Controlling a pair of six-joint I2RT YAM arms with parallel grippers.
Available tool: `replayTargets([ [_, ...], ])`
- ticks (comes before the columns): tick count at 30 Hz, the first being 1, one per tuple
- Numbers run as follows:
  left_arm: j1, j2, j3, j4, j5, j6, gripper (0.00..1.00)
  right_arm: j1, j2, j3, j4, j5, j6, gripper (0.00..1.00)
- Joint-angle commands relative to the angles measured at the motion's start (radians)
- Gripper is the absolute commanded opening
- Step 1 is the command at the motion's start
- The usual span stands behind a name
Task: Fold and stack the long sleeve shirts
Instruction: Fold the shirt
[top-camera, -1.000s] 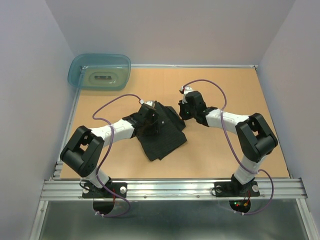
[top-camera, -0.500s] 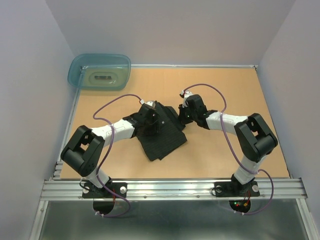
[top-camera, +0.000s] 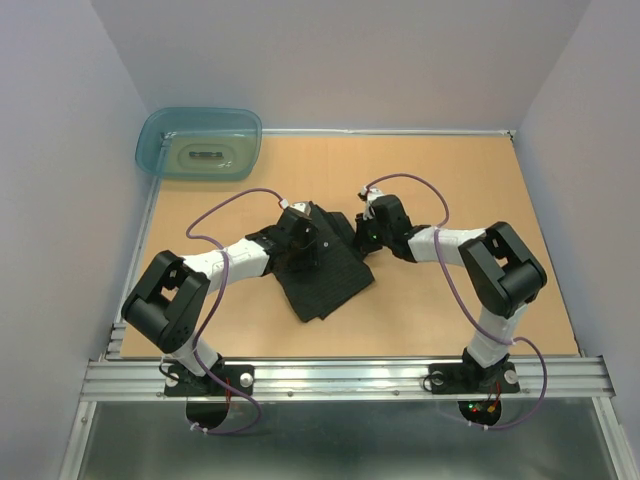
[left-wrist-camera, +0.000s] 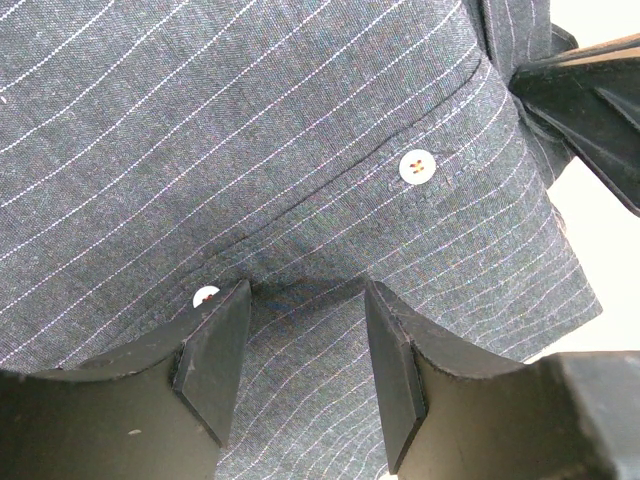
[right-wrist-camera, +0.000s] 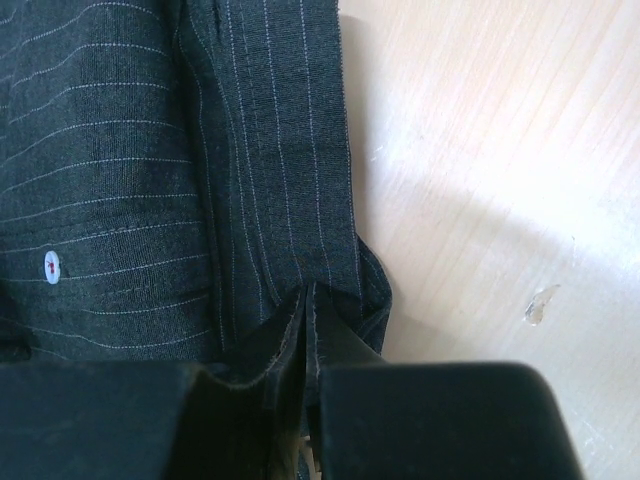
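Judged soft and limp, the dark pinstriped button-up cloth shirt (top-camera: 325, 268) is best taken at its edges: the right gripper (right-wrist-camera: 308, 300) is shut over its right edge, and the left gripper (left-wrist-camera: 305, 300) is held apart on the cloth.

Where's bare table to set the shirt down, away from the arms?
Far right, between right arm and back edge; near strip between shirt and rail. Crowded centre: left tool and right tool on the shirt. Far-left corner: tub.
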Motion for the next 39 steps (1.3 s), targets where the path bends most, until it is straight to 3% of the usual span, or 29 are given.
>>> replayTargets([
  [1,-0.004,-0.026,0.000,0.028,0.020,-0.012,0.59,0.011,0.026,-0.044,-0.009,0.050,0.024,0.08],
  [4,-0.004,-0.063,0.010,0.018,0.020,0.000,0.60,0.011,-0.033,-0.019,-0.027,0.094,0.027,0.12],
  [7,-0.004,-0.126,0.030,-0.003,0.011,0.067,0.63,0.011,-0.129,0.031,-0.099,0.134,0.042,0.25],
  [9,-0.004,-0.180,0.042,-0.017,0.002,0.130,0.65,0.011,-0.195,0.053,-0.159,0.188,0.088,0.46],
  [12,-0.007,-0.261,0.039,-0.041,0.000,0.187,0.68,0.008,-0.267,0.027,-0.227,0.216,0.214,0.60],
  [13,-0.007,-0.281,0.036,-0.046,0.000,0.216,0.77,0.007,-0.316,-0.016,-0.237,0.222,0.255,0.63],
  [17,-0.007,-0.374,0.001,-0.083,0.008,0.259,0.87,0.003,-0.461,-0.166,-0.244,0.159,0.495,0.87],
  [21,-0.005,-0.463,-0.055,-0.097,0.008,0.296,0.89,0.002,-0.563,-0.310,-0.241,0.069,0.678,0.89],
  [26,-0.011,-0.554,-0.088,-0.137,0.022,0.343,0.89,0.003,-0.628,-0.444,-0.124,0.013,0.815,0.80],
  [39,-0.042,-0.557,-0.127,-0.123,0.017,0.333,0.89,0.017,-0.354,-0.456,0.131,-0.002,0.898,0.77],
])
